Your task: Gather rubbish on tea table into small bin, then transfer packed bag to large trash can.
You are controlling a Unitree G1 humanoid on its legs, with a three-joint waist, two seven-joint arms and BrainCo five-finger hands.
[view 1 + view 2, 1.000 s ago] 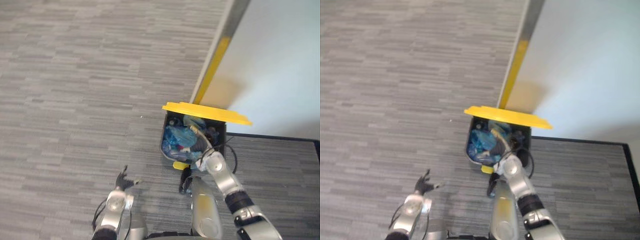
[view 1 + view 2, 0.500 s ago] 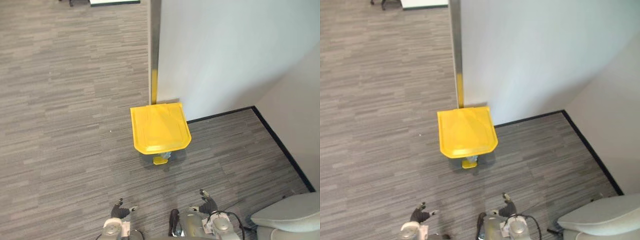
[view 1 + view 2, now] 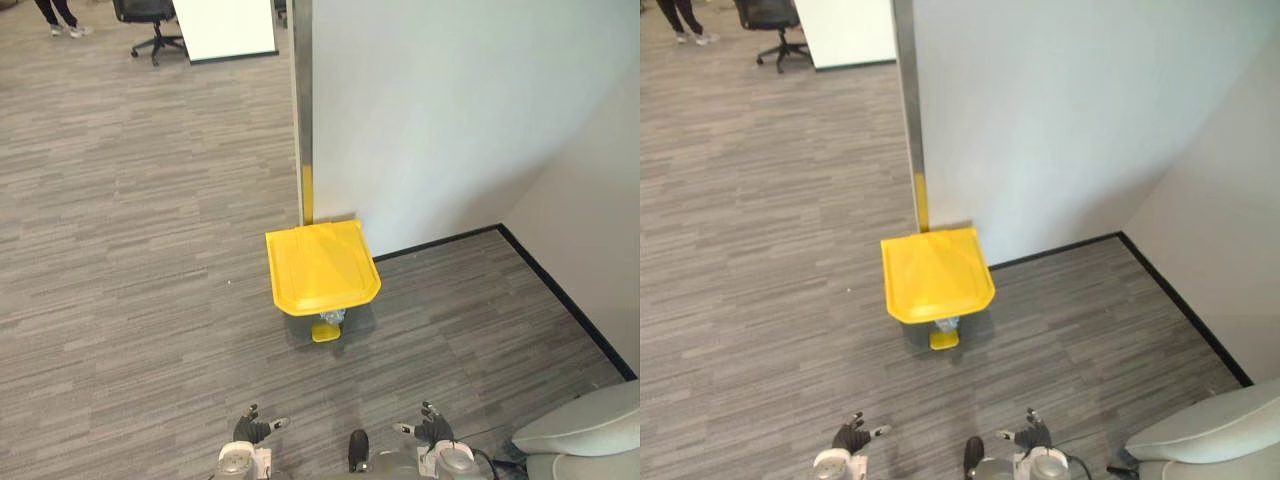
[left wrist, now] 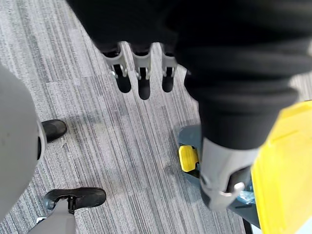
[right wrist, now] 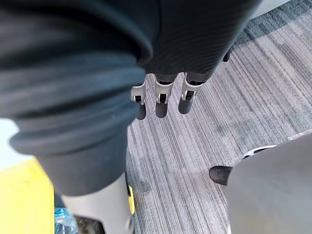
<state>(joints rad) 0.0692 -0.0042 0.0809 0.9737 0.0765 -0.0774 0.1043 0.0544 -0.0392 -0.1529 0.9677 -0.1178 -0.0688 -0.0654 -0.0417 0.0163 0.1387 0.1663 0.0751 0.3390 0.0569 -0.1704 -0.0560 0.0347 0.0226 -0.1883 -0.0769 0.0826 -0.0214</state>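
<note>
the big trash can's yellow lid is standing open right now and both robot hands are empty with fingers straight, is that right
No, one thing is off: the yellow lid is down and shut, lying flat, as the left eye view shows. The rest stands: the left hand and the right hand are both empty, fingers straight.

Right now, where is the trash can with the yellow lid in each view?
Left eye view: trash can mid-picture, against the wall.
Right eye view: trash can just left of centre, against the same wall.
Left wrist view: its yellow lid past the left hand's thumb.
Right wrist view: its lid past the right hand's thumb.
Shared landmark: the yellow pedal at its foot.
</note>
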